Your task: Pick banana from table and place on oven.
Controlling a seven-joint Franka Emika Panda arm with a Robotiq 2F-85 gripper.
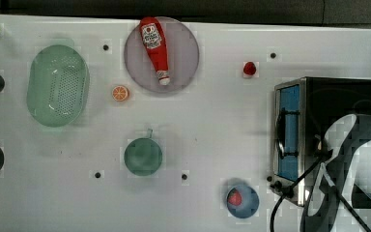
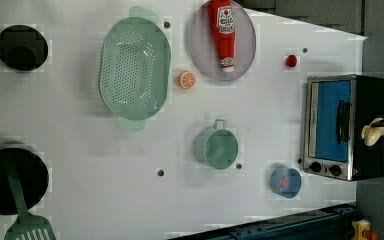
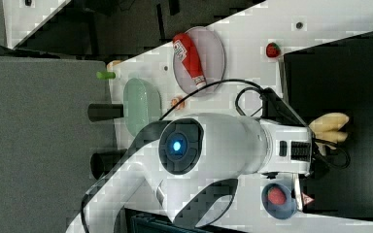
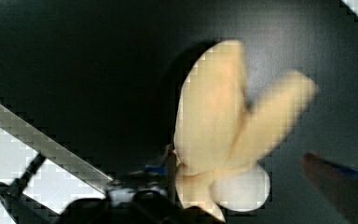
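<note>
Over the black top of the oven (image 2: 365, 95) I have the pincer (image 4: 242, 186) positioned, and the banana (image 4: 223, 130) sits between its fingers in the wrist view. One finger (image 4: 340, 182) stands clear of the fruit on one side with a gap showing; the other lies close against the stem end, and I cannot confirm whether it is touching. I therefore read the pincer as spread apart, not clamped. Whether the banana already rests on the oven top or hangs just above it cannot be told; in the right view it lies pale against the dark surface, just beyond the wrist. The item is a small peeled-style toy with cream lobes fanning out from a rounded base. I judge it light, rigid or slightly rubbery, and smooth enough to slip or roll if nudged. Should a regrasp be needed, I would take hold across the narrow base where the lobes join, not on the splayed tips, which offer no parallel faces. On the tabletop (image 1: 212, 125), well apart from the oven, sit a ketchup bottle (image 1: 155, 48) on a plate, an orange slice (image 1: 120, 93) and a strawberry (image 1: 249, 68). Placement appears essentially complete.
</note>
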